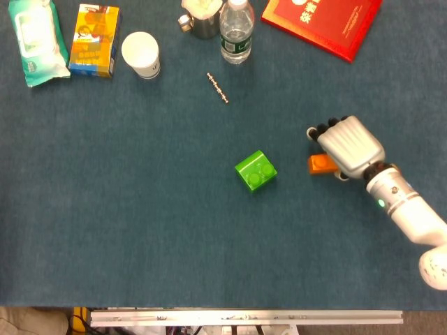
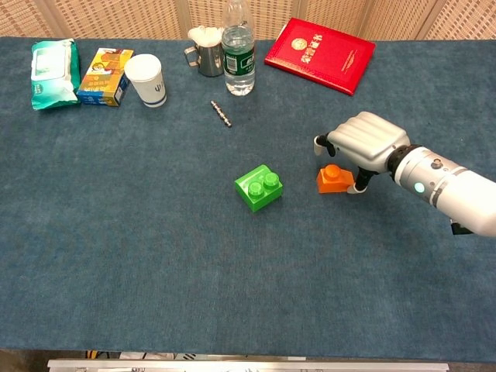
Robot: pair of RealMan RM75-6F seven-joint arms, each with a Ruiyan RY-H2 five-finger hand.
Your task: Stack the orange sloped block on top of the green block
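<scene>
The green block (image 1: 255, 171) (image 2: 259, 187) sits near the middle of the blue table, studs up. To its right lies the orange sloped block (image 1: 319, 165) (image 2: 334, 179), still on the cloth. My right hand (image 1: 348, 146) (image 2: 363, 142) hovers low over the orange block and hides its right part in the head view. The fingertips (image 2: 319, 143) reach past the block's far left side, and the thumb (image 2: 359, 183) stands at its right edge. No firm grip on the block shows. My left hand is in neither view.
Along the far edge stand a wipes pack (image 1: 35, 38), a yellow carton (image 1: 94, 39), a paper cup (image 1: 140, 54), a metal cup (image 1: 201, 19), a water bottle (image 1: 237, 31) and a red booklet (image 1: 323, 23). A small metal rod (image 1: 218, 88) lies behind the green block.
</scene>
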